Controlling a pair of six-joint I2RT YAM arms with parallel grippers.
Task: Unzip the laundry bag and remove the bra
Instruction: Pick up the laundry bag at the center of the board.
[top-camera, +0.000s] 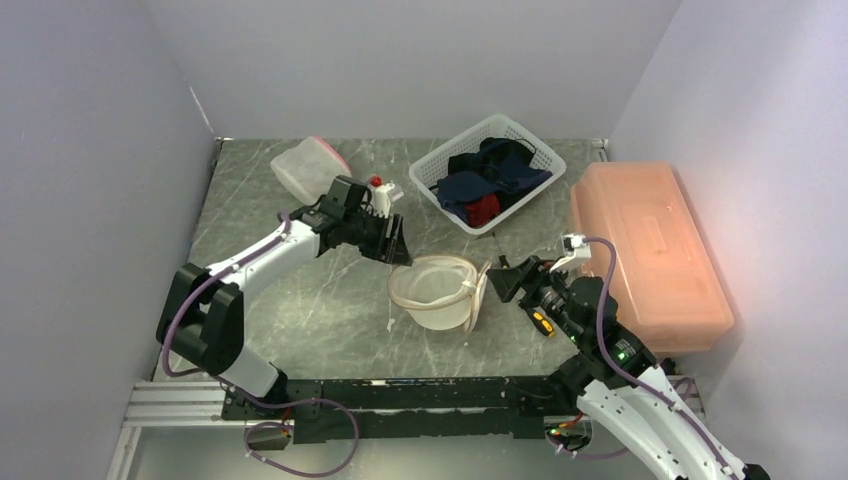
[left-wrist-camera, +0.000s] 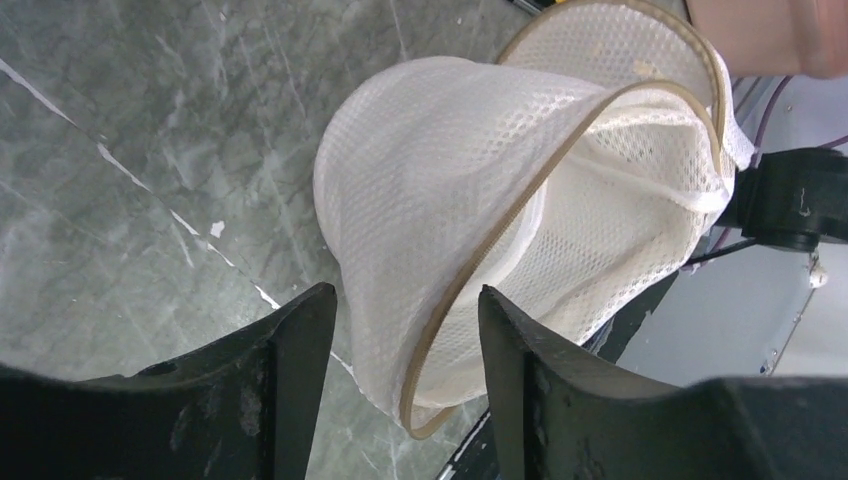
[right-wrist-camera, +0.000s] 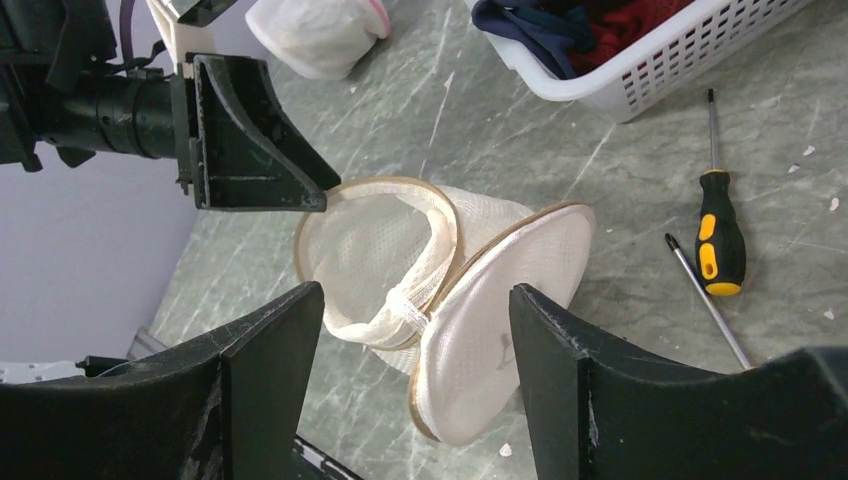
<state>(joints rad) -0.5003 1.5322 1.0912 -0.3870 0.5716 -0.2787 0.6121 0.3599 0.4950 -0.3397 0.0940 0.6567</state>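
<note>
The white mesh laundry bag (top-camera: 435, 290) lies unzipped mid-table, its round lid (right-wrist-camera: 500, 300) flipped open toward the right. Its inside (right-wrist-camera: 370, 250) shows only mesh, and the bra is out of view. My left gripper (top-camera: 395, 242) hovers at the bag's far-left rim. In the left wrist view the left gripper (left-wrist-camera: 405, 320) is open, with the tan zipper edge (left-wrist-camera: 470, 290) lying between its fingers. My right gripper (top-camera: 503, 280) is open just right of the lid. In the right wrist view the right gripper (right-wrist-camera: 415, 310) frames the lid's lower edge without touching it.
A white basket (top-camera: 455, 215) with navy and red clothes stands behind the bag. A second, closed mesh bag (top-camera: 310, 165) sits at the back left. A large orange lidded box (top-camera: 650, 250) fills the right side. A yellow-handled screwdriver (right-wrist-camera: 722, 235) lies by my right arm.
</note>
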